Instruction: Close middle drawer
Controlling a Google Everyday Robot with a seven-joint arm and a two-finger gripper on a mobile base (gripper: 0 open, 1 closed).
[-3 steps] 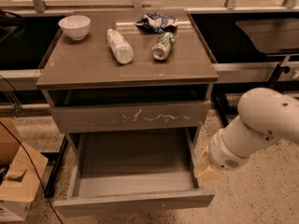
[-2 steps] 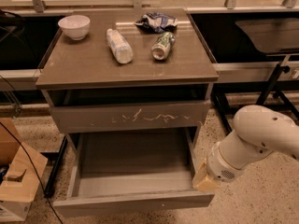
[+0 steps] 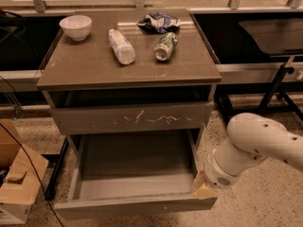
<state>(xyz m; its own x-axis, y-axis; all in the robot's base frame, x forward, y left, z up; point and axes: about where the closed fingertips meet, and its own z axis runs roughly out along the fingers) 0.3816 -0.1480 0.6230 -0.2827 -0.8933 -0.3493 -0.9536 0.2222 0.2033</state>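
Observation:
The middle drawer [image 3: 135, 206] is pulled far out of the grey-brown cabinet. Its plain front panel faces me at the bottom and its shallow grey box inside [image 3: 135, 167] holds nothing. Above it is the drawer front with pale scratch marks [image 3: 132, 118], which is pushed in. My gripper [image 3: 202, 189], tan at the tip, is at the end of the white arm [image 3: 255, 145]. It sits at the open drawer's front right corner, touching or just beside the edge.
On the cabinet top [image 3: 94, 70] are a white bowl [image 3: 75, 26], a lying clear bottle [image 3: 121, 46], a lying green can [image 3: 164, 46] and a crumpled bag [image 3: 158, 21]. A cardboard box [image 3: 16, 183] stands on the floor at left. Black table legs [image 3: 272, 91] stand at right.
The white arm has dropped lower and moved toward the front, bringing the gripper down along the drawer's right side to its front right corner. The drawer has not visibly moved.

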